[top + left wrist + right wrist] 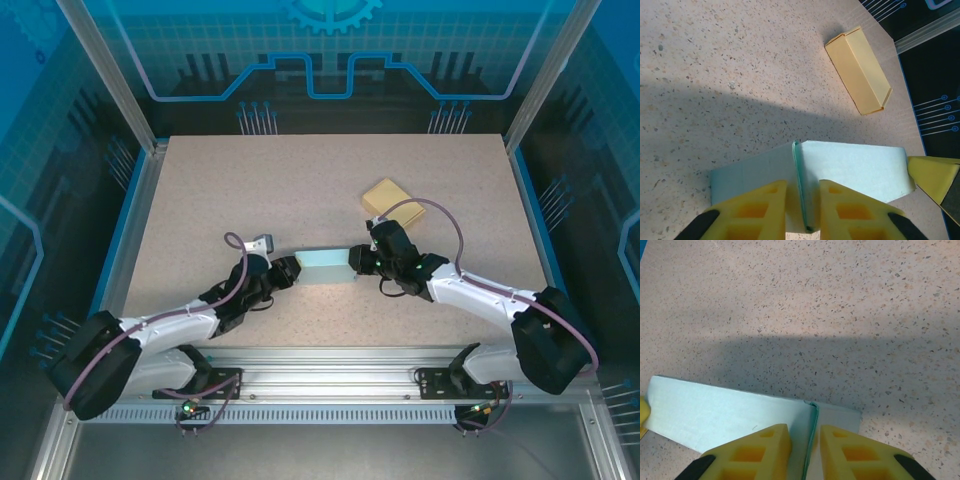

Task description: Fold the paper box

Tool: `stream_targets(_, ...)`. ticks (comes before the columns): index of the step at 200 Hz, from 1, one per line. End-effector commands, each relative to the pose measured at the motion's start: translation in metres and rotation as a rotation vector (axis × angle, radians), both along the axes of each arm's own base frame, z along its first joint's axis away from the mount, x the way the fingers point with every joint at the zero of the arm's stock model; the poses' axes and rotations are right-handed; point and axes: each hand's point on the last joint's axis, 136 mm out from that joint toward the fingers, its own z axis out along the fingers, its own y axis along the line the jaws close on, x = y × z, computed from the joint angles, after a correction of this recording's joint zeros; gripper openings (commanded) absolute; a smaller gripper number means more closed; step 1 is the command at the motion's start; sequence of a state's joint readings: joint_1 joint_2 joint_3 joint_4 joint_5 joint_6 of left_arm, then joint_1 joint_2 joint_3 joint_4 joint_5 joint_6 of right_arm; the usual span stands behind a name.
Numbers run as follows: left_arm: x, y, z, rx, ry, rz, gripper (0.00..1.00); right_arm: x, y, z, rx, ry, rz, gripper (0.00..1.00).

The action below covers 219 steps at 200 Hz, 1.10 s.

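Note:
The light blue paper box (325, 266) is held up above the table between my two grippers. At the box's left end, my left gripper (290, 272) is part open around the upright end wall. The left wrist view shows its yellow fingers (760, 210) on either side of that folded wall, the gripper (803, 186) straddling it, with the box (855, 165) stretching away. My right gripper (358, 262) is shut on the opposite end wall. In the right wrist view the gripper (806, 429) clamps a doubled paper edge of the box (715, 405).
A folded yellow paper box (386, 196) lies behind the right gripper, also in the left wrist view as a yellow box (860, 70). The speckled table (250, 190) stretches open to the back and left. Metal rails (330, 385) run along the near edge.

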<state>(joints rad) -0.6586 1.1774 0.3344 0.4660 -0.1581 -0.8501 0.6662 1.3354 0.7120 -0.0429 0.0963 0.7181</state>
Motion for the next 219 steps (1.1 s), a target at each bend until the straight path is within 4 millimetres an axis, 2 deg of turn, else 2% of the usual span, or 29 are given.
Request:
stream_targets(1, -0.028, 0.012, -0.054, 0.155, 0.135, -0.083, 0.31, -0.041, -0.032, -0.067, -0.172, 0.226, 0.011, 0.25)
stream_targets(19, -0.021, 0.006, -0.033, 0.214, 0.05, -0.14, 0.45, -0.037, -0.032, -0.062, -0.177, 0.212, 0.007, 0.25)
stream_targets(74, 0.001, 0.021, 0.059, 0.559, -0.276, -0.266, 0.64, -0.03, -0.029, -0.044, -0.177, 0.181, 0.003, 0.27)
stream_targets(95, -0.011, -0.001, 0.08, 0.673, -0.445, -0.516, 0.69, -0.028, -0.028, -0.038, -0.167, 0.174, 0.005, 0.28)
stream_targets(126, -0.042, -0.036, 0.063, 0.714, -0.549, -0.917, 0.74, -0.026, -0.026, -0.03, -0.163, 0.158, 0.01, 0.28)
stream_targets(144, -0.044, -0.049, 0.055, 0.701, -0.56, -1.025, 0.76, -0.026, -0.025, -0.028, -0.162, 0.159, 0.012, 0.28)
stream_targets(163, -0.035, -0.057, 0.047, 0.721, -0.546, -1.069, 0.83, -0.026, -0.025, -0.028, -0.16, 0.16, 0.013, 0.28)
stream_targets(219, 0.0, -0.06, 0.001, 0.865, -0.371, -1.133, 0.85, -0.029, -0.024, -0.03, -0.166, 0.167, 0.013, 0.28)
